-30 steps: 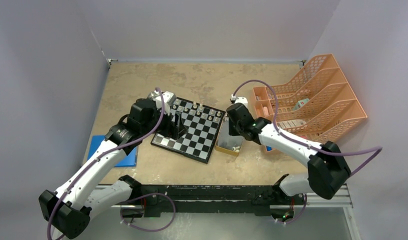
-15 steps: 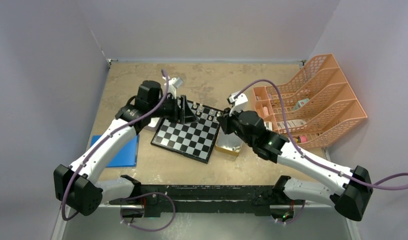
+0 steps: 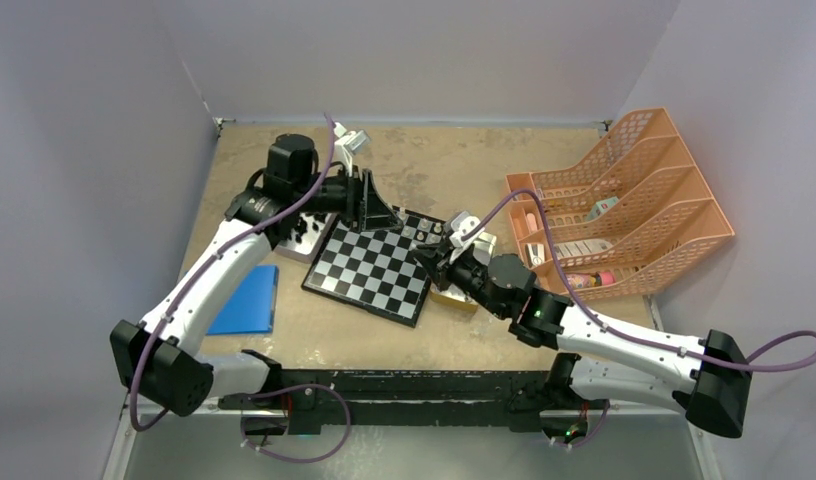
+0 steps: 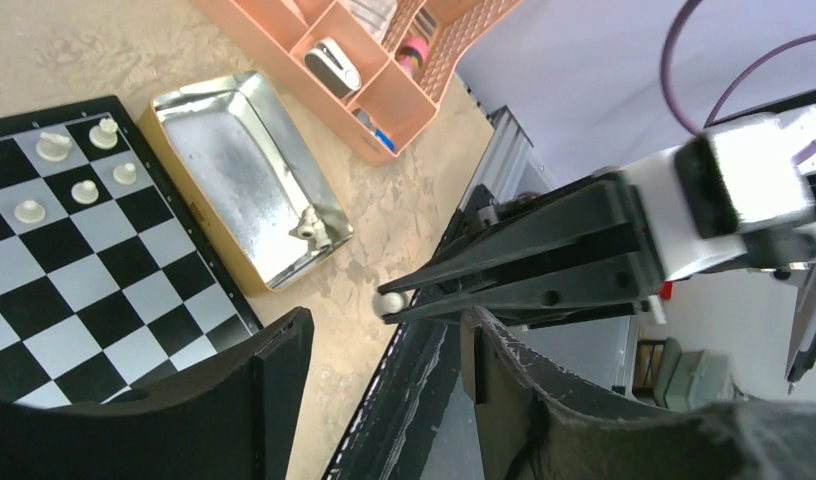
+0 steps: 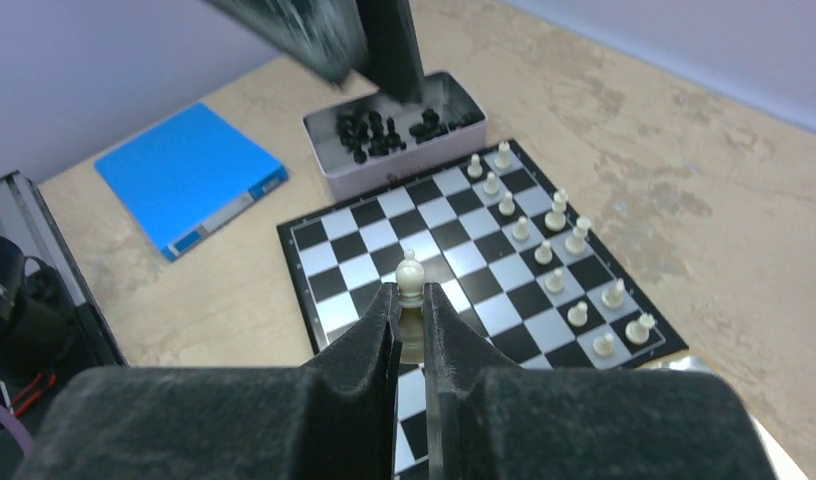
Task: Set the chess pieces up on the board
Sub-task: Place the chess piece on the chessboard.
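The board lies mid-table with cream-white pieces in two rows along its far right edge. My right gripper hovers over the board's right part. In the right wrist view it is shut on a cream-white piece above the board; the set white pieces stand beyond. My left gripper is open and empty, raised over the board's far edge. In the left wrist view its fingers frame the right gripper's held piece.
A tin of black pieces sits left of the board, also in the right wrist view. A metal tray right of the board holds two white pieces. A blue folder lies left, an orange rack right.
My right gripper has swung from the metal tray leftward over the board, carrying the white piece. My left gripper has lifted off the board and moved to its far edge, uncovering the tin.
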{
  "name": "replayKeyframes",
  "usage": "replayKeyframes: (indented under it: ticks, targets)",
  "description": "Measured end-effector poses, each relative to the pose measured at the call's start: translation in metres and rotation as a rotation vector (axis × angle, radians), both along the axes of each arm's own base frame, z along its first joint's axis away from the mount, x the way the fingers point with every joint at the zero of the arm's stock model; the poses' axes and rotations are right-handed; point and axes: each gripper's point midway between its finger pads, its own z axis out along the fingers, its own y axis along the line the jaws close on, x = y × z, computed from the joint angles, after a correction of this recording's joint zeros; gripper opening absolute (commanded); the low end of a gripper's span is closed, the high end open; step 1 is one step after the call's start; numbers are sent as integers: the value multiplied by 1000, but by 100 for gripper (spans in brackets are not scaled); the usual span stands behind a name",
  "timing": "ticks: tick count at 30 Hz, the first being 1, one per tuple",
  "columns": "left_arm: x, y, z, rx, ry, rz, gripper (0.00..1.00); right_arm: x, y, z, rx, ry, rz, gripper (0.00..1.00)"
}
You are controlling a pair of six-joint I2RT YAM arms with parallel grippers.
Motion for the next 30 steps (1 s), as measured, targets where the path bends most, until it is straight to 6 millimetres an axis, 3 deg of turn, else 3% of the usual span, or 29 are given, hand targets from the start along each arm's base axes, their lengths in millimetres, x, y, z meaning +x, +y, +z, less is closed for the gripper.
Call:
replayKeyframes:
  ticks: [8, 15, 30]
  targets:
    - [4, -11, -34, 22, 108, -94, 48, -1, 10, 19, 54, -65, 36, 8]
    - [-2, -14, -34, 7, 120, -135, 42, 1, 16, 7, 25, -55, 41, 7]
    - [-10, -23, -53, 34, 150, -192, 26, 2, 19, 5, 23, -49, 42, 7]
